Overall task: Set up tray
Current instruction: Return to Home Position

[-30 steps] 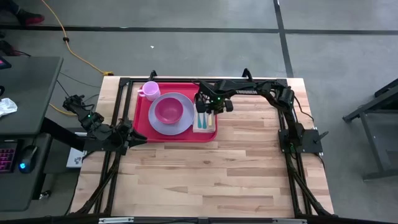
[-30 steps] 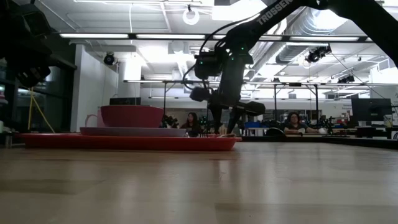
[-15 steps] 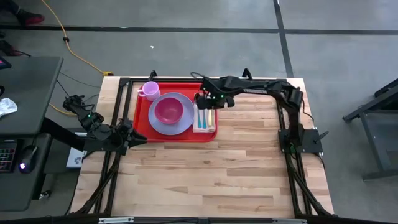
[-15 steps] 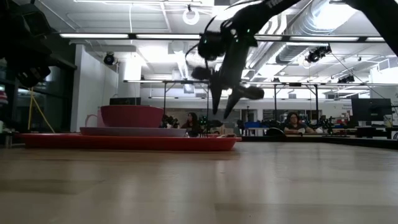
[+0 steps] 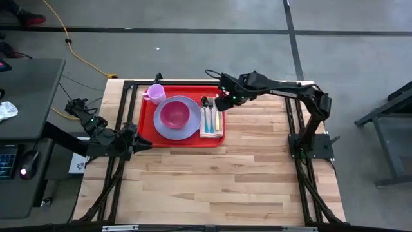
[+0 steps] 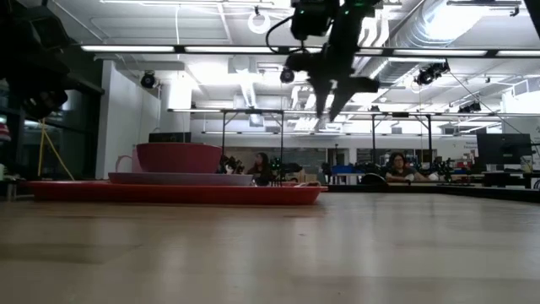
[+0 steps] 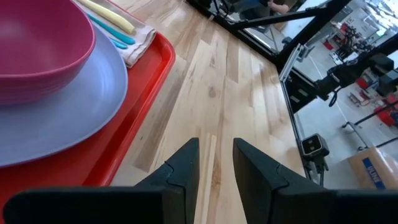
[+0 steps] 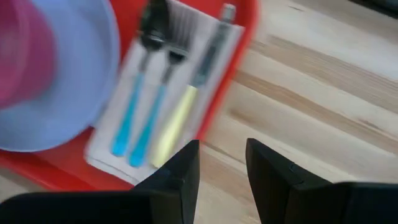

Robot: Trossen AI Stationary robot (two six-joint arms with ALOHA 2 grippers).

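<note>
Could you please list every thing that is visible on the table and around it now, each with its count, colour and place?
light wooden table: 1, pale brown, under both arms
large flat red plastic tray: 1, red, far left part of the table
round lavender plate: 1, lavender, on the tray
round pink bowl: 1, pink, on the plate
small pink mug: 1, pink, tray's far left corner
beige napkin: 1, beige, tray's right side
blue-handled spoon: 1, on the napkin, nearest the plate
blue-handled fork: 1, middle of the napkin
yellow-handled knife: 1, napkin's outer side
seated people: at least 2, in the room behind
left gripper: 1, dark, open, by the tray's near left corner
right gripper: 1, dark, open, raised beside the tray's right edge
</note>
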